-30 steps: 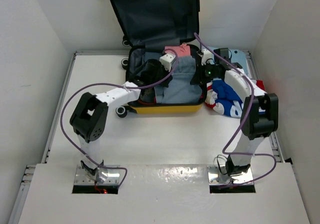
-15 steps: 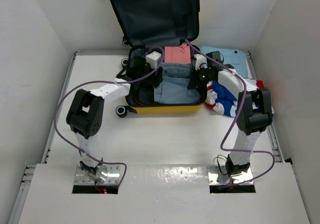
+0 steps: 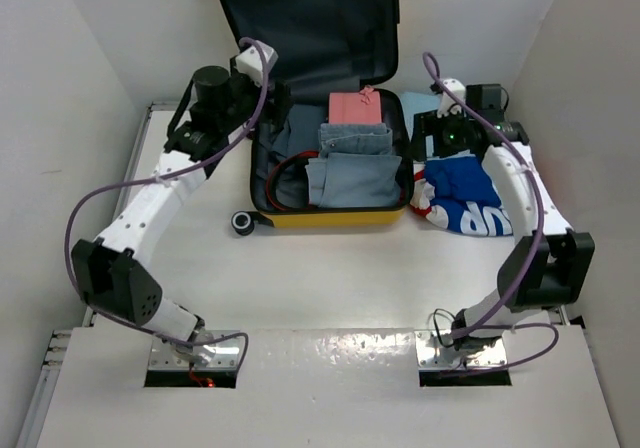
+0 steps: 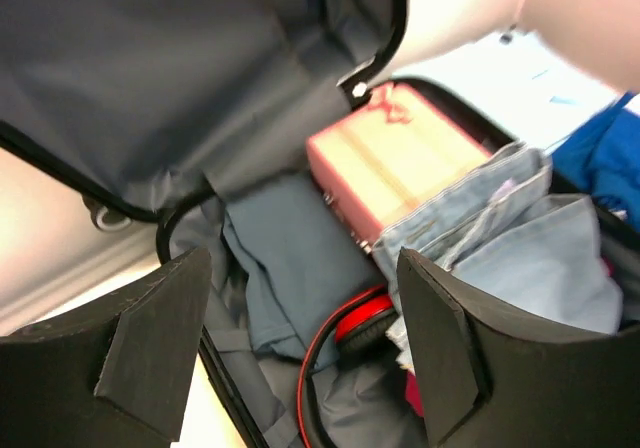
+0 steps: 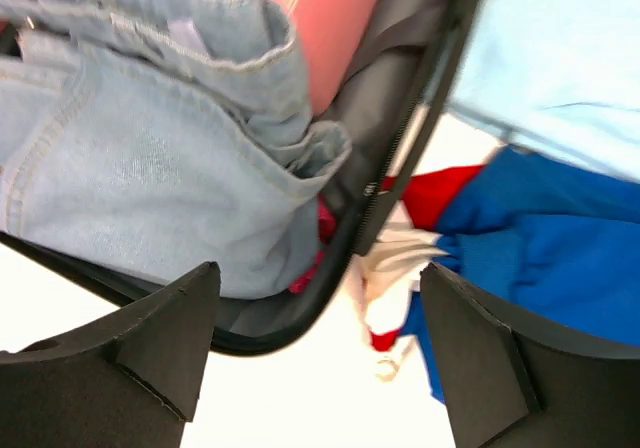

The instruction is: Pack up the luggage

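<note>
From above, the suitcase (image 3: 330, 214) is lying open, with the left gripper (image 3: 272, 98) hovering at its far left corner and the right gripper (image 3: 428, 128) just beside its right rim. Left wrist: the jaws are standing wide and empty over the lining. Right wrist: the jaws are standing wide and empty above the rim.

The left gripper (image 3: 272, 103) has pulled out of the luggage (image 3: 330, 216) to its back-left corner, the right gripper (image 3: 428, 134) out past its right rim.
</note>
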You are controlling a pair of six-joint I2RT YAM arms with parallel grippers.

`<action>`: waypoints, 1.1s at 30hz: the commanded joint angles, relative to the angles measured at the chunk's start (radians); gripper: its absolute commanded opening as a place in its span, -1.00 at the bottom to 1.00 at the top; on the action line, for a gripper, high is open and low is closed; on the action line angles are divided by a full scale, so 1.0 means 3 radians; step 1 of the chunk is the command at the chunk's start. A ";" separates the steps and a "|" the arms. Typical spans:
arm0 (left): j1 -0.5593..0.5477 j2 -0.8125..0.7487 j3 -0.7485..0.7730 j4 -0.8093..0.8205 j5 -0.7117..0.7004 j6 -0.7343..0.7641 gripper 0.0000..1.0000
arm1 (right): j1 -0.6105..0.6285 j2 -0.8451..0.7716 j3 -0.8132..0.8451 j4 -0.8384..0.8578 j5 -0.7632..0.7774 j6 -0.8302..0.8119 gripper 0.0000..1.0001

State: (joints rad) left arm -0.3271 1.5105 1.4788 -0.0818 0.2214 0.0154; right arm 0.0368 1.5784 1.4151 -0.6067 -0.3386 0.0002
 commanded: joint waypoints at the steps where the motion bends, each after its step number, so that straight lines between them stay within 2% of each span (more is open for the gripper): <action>1: -0.0111 -0.0121 0.0041 -0.0254 0.0070 0.0020 0.54 | -0.0208 -0.0112 0.0085 0.0028 0.0019 0.0066 0.59; 3: -0.0254 -0.0152 0.0010 -0.0295 -0.0027 0.0020 0.52 | -0.0291 -0.0087 -0.0022 0.0033 0.0070 0.0025 0.59; 7: -0.0515 -0.0213 -0.0067 -0.0325 -0.0308 0.0051 0.52 | -0.0587 -0.0041 -0.0390 0.0192 0.0493 -0.0301 0.57; 8: -0.0546 -0.0213 -0.0067 -0.0325 -0.0339 0.0051 0.52 | -0.0608 -0.0071 -0.0680 0.0232 0.0586 -0.0368 0.62; 10: -0.0582 -0.0213 -0.0067 -0.0325 -0.0370 0.0020 0.52 | -0.0644 -0.0107 -0.0901 0.0497 0.0678 -0.0521 0.73; 11: -0.0582 -0.0213 -0.0067 -0.0325 -0.0370 0.0020 0.52 | -0.0654 -0.0137 -0.1115 0.0549 0.0658 -0.0644 0.91; 12: -0.0582 -0.0213 -0.0097 -0.0325 -0.0370 -0.0015 0.52 | -0.0649 -0.0148 -0.1310 0.0707 0.0567 -0.0746 1.00; 14: -0.0582 -0.0213 -0.0097 -0.0361 -0.0370 -0.0016 0.52 | -0.0654 -0.0123 -0.1484 0.0821 0.0449 -0.0899 1.00; 18: -0.0551 -0.0213 -0.0097 -0.0392 -0.0401 -0.0016 0.52 | -0.0670 0.0112 -0.1460 0.0612 -0.0072 -0.1095 1.00; 20: -0.0510 -0.0213 -0.0097 -0.0392 -0.0401 -0.0016 0.52 | -0.0629 0.0159 -0.1419 0.0596 -0.0083 -0.1105 1.00; 22: -0.0474 -0.0213 -0.0097 -0.0392 -0.0401 -0.0046 0.52 | -0.0568 0.0297 -0.1414 0.0728 0.0191 -0.1085 0.96; 25: -0.0438 -0.0213 -0.0097 -0.0392 -0.0401 -0.0077 0.52 | -0.0568 0.0480 -0.1337 0.0856 0.0428 -0.1034 0.78; 29: -0.0408 -0.0213 -0.0097 -0.0392 -0.0401 -0.0077 0.52 | -0.0568 0.0486 -0.1490 0.1147 0.0515 -0.1146 0.34; 32: -0.0408 -0.0213 -0.0097 -0.0392 -0.0401 -0.0077 0.52 | -0.0552 0.0399 -0.1613 0.1164 0.0500 -0.1335 -0.40; 33: -0.0408 -0.0213 -0.0097 -0.0422 -0.0401 -0.0077 0.52 | -0.0557 0.0374 -0.1618 0.1128 0.0489 -0.1366 -0.93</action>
State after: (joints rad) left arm -0.4610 1.4605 1.4490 -0.2123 0.1070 0.0063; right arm -0.1349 1.7321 0.9463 -0.3290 -0.2043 -0.3557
